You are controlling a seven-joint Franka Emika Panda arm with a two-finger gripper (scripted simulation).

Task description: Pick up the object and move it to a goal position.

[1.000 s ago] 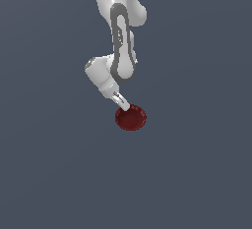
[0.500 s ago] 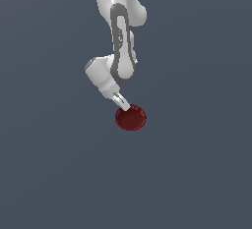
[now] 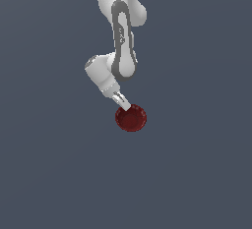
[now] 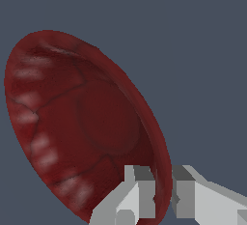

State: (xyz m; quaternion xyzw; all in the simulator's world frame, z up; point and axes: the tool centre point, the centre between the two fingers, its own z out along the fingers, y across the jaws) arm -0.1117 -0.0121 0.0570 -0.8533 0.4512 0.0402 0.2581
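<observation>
The object, a small dark red glossy bowl point(image 3: 131, 118), hangs at the tip of the white arm near the middle of the exterior view. My gripper point(image 3: 124, 105) meets its upper rim from the exterior view's left. In the wrist view the bowl point(image 4: 87, 122) fills most of the picture, tilted, its hollow side facing the camera. My gripper point(image 4: 163, 197) is shut on its rim, one finger point(image 4: 137, 195) inside the bowl and the other finger point(image 4: 185, 195) outside it.
Flat dark grey-blue ground surrounds the arm on every side. The arm's white links point(image 3: 118, 36) come down from the top of the exterior view.
The arm and the bowl have shifted only slightly, if at all; the grip on the rim is unchanged.
</observation>
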